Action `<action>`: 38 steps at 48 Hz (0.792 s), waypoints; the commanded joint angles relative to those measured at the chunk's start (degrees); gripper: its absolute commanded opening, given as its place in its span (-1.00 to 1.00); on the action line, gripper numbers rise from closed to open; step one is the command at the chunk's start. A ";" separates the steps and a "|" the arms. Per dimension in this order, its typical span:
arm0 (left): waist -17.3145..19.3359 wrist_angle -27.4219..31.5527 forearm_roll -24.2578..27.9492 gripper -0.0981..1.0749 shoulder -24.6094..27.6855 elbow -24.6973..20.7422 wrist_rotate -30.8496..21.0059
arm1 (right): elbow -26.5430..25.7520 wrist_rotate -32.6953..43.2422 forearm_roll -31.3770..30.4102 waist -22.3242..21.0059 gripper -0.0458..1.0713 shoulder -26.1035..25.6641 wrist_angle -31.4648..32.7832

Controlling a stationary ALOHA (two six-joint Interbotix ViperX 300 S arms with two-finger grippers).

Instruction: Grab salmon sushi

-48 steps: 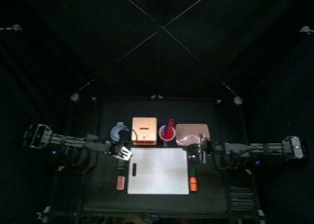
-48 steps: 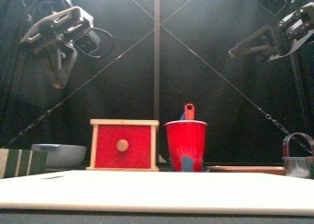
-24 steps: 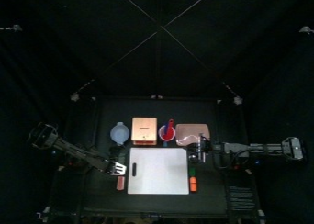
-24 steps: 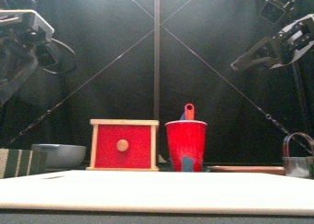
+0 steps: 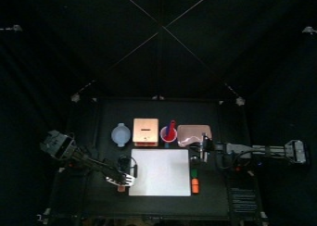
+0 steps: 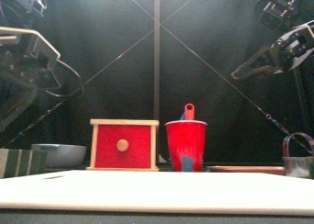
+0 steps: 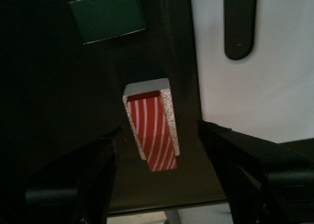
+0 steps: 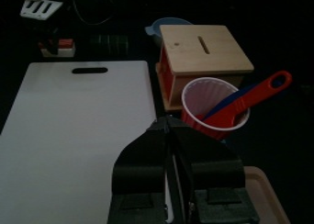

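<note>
- left fingers (image 7: 86,173): spread wide, empty, straddling the salmon sushi (image 7: 153,127), which lies between them on the dark worktop (image 7: 50,90), not yet touched
- salmon sushi: small, light, rigid-looking toy with a likely slick striped top; best pinched across its narrow long sides
- just outside one finger: white cutting board (image 7: 258,90) edge
- right fingers (image 8: 172,168): pressed together, empty, well apart from the sushi
- ahead of them: red cup (image 8: 215,106) holding a spoon-like utensil (image 8: 252,90); slotted wooden box (image 8: 203,51), contents hidden

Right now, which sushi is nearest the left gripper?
The striped salmon sushi left of the board, under the left gripper; the orange piece lies by its right edge.
</note>
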 commanded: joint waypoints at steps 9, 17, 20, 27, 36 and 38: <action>-2.11 -0.97 1.67 0.75 0.09 0.18 -6.59 | -0.53 0.09 0.00 -0.26 -0.83 0.09 0.26; -2.20 -2.11 2.11 0.62 1.14 0.88 -7.21 | -0.09 0.09 0.09 -0.26 -0.83 0.09 0.26; -2.20 -2.20 2.02 0.56 1.41 0.79 -7.38 | 0.26 0.09 0.18 -0.26 -0.83 0.09 0.26; -1.93 -1.67 2.37 0.46 0.09 -0.44 -7.65 | 0.35 0.09 0.09 -0.26 -0.83 0.09 0.79; 0.35 5.10 10.46 0.45 -2.99 -7.56 -6.33 | 0.09 0.00 0.00 -0.26 -0.83 0.09 0.97; 1.93 6.06 13.10 0.45 -2.81 -9.67 -5.45 | -0.18 0.00 0.00 -0.26 -0.83 0.09 0.97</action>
